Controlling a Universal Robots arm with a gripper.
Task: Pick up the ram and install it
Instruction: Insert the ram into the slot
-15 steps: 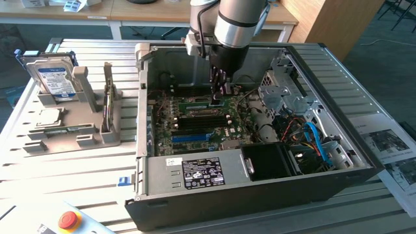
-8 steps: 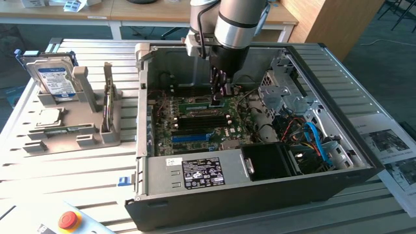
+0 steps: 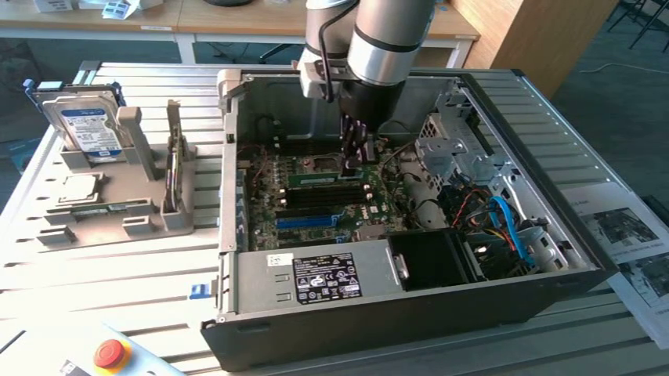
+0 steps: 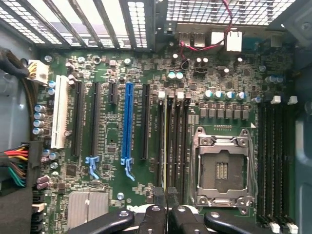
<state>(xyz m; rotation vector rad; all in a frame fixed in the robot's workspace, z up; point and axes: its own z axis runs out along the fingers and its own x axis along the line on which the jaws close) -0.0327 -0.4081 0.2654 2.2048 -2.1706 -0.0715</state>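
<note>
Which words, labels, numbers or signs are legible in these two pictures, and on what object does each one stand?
No text can be read with certainty.
Hard drive label: blue and white print, too small to read.
Power supply label: white print on black, blurred.
White sticker beside it: too small.
Printed sheets at the exterior view's right: blurred.
Motherboard markings: too small.

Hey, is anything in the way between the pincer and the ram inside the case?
Nothing visible. The pincer is right at one end of the ram, which stands edge-up on the motherboard beside the empty processor socket.
</note>
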